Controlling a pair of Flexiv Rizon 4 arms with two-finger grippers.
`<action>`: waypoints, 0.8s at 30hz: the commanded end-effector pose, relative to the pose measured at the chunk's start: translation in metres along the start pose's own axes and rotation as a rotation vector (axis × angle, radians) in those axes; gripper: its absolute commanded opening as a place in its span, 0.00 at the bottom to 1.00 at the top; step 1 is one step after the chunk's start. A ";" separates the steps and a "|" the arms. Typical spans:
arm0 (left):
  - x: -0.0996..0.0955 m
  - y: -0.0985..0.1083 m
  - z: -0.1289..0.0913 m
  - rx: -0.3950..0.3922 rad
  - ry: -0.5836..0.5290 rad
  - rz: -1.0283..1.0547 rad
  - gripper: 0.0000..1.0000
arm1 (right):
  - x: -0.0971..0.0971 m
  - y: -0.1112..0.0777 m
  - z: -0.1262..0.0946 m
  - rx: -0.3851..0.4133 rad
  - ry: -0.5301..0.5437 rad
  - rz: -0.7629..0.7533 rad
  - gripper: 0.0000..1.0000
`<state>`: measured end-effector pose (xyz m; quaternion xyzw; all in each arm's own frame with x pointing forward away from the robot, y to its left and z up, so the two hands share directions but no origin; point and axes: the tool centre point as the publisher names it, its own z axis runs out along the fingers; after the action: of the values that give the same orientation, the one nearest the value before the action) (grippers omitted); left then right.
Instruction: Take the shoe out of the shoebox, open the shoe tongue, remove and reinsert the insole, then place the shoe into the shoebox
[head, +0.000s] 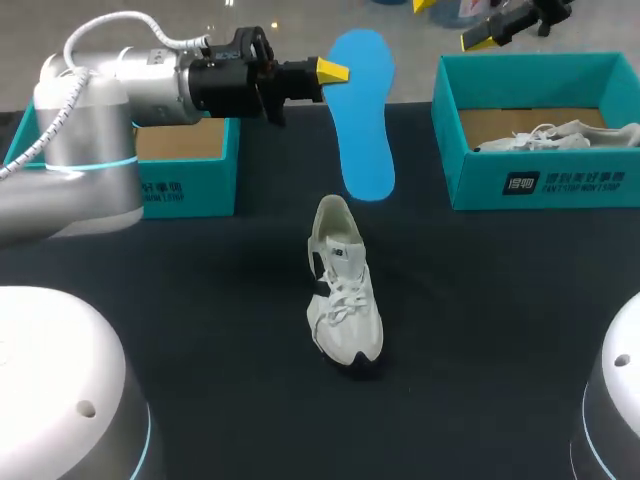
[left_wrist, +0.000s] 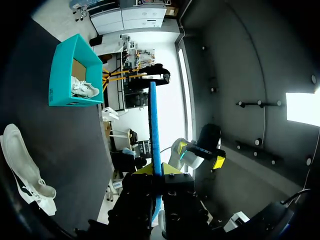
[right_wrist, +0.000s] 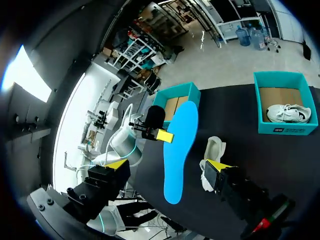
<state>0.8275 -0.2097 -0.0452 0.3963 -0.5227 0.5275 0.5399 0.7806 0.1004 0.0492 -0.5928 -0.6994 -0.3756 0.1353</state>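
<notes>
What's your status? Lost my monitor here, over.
Left gripper shut on insole, held in the air. Right gripper open, empty. Shoe upright on table, nothing in the way.

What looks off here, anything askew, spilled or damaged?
Nothing broken or spilled. The blue insole is out of the shoe, held in the air, pinched at one edge by the left arm's jaws; that fits the task. The shoe stands upright mid-table. A second shoe lies in the right box.
</notes>
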 end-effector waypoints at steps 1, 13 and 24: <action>-0.001 0.000 0.005 0.005 -0.002 -0.004 0.00 | 0.007 0.009 0.014 0.028 -0.367 0.010 1.00; -0.002 0.001 0.009 -0.002 0.000 -0.009 0.00 | 0.000 0.007 0.022 0.014 -0.506 0.018 1.00; -0.009 0.000 0.007 0.001 -0.011 -0.042 0.00 | 0.028 0.005 0.045 0.091 -0.786 -0.075 1.00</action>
<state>0.8276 -0.2175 -0.0525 0.4098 -0.5163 0.5150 0.5480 0.7808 0.1345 0.0343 -0.6423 -0.7369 -0.2089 -0.0269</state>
